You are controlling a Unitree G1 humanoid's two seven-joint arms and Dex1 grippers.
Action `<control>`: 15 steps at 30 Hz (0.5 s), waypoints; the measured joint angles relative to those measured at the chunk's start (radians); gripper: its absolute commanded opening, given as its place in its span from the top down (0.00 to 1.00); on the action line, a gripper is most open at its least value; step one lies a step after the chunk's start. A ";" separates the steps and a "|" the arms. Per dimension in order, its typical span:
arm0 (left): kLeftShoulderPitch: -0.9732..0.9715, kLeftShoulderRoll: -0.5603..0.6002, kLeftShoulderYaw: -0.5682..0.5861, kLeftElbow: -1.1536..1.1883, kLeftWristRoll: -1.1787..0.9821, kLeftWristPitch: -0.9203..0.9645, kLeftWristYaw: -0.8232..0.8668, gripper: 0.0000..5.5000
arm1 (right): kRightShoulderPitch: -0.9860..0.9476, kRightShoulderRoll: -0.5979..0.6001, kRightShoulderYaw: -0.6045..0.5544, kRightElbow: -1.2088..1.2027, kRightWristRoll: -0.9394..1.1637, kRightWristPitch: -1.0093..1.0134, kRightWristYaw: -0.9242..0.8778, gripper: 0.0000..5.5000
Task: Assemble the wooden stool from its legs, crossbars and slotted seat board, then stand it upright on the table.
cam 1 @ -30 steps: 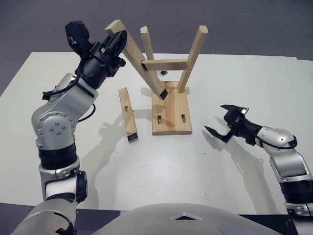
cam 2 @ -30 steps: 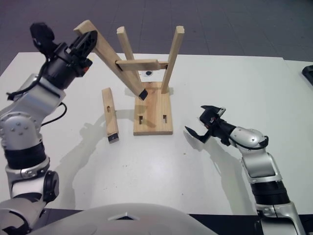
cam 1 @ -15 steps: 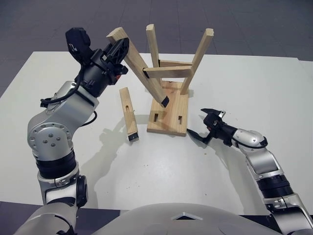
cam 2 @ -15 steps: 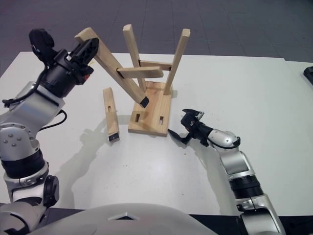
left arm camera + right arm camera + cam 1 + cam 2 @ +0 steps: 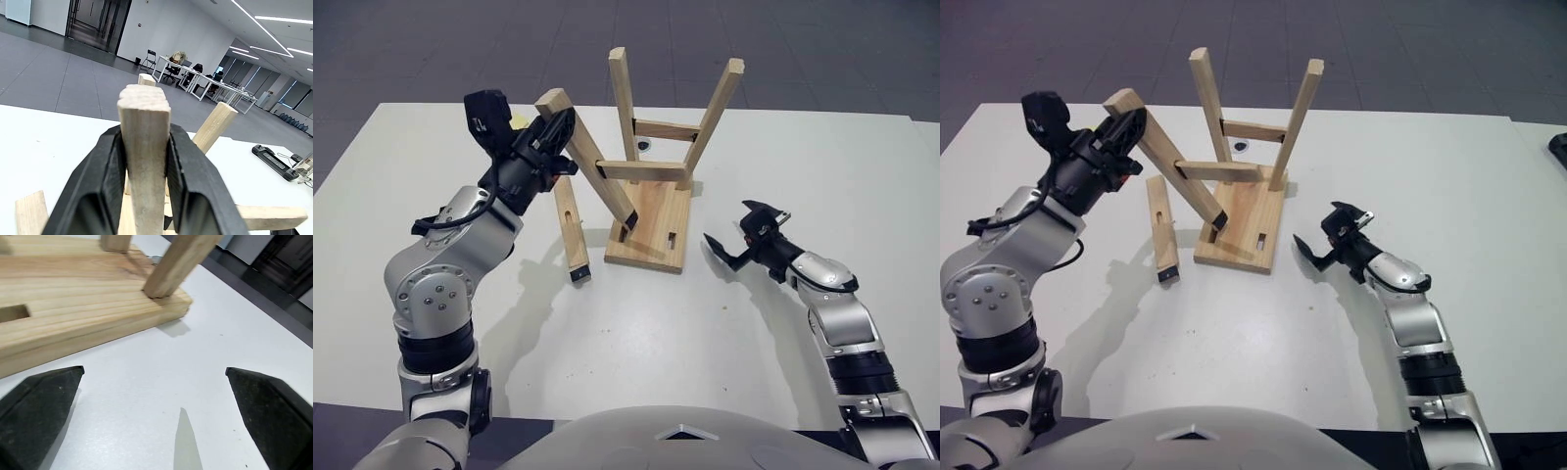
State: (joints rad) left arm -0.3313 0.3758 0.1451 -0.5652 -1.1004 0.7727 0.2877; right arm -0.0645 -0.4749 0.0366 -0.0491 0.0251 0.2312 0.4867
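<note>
Left gripper (image 5: 558,122) was clenched on the upper end of a pale square wooden leg (image 5: 585,152). Over the last second the leg had come down, bringing its dark-tipped foot to the near-left slot of the pale slotted seat board (image 5: 646,253); seating could not be confirmed. Right gripper (image 5: 725,222), spread and empty, had approached the board's right edge and then backed off to just beside it. The board had turned slightly on the white worktop (image 5: 822,157). Third-leg insertion was judged under way. The far slots held two upright legs (image 5: 625,98), the near-right slot (image 5: 671,238) was empty, and a loose fourth leg (image 5: 572,230) lay to the left of the board.

2 head cams look fwd/down over table (image 5: 822,147); 2 wrist cams sit close, both facing stool (image 5: 646,170).
</note>
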 measured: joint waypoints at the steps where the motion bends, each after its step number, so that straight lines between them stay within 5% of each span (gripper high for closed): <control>1: 0.000 -0.004 0.000 -0.003 -0.001 0.002 0.005 0.81 | 0.002 0.011 -0.007 -0.005 0.003 0.006 -0.013 0.02; 15: -0.027 0.008 0.030 -0.006 -0.013 0.067 0.016 0.81 | 0.107 0.040 0.048 -0.078 0.007 0.049 0.013 0.02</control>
State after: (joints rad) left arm -0.3581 0.3836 0.1746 -0.5714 -1.1137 0.8392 0.3034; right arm 0.0420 -0.4349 0.0850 -0.1274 0.0317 0.2804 0.4995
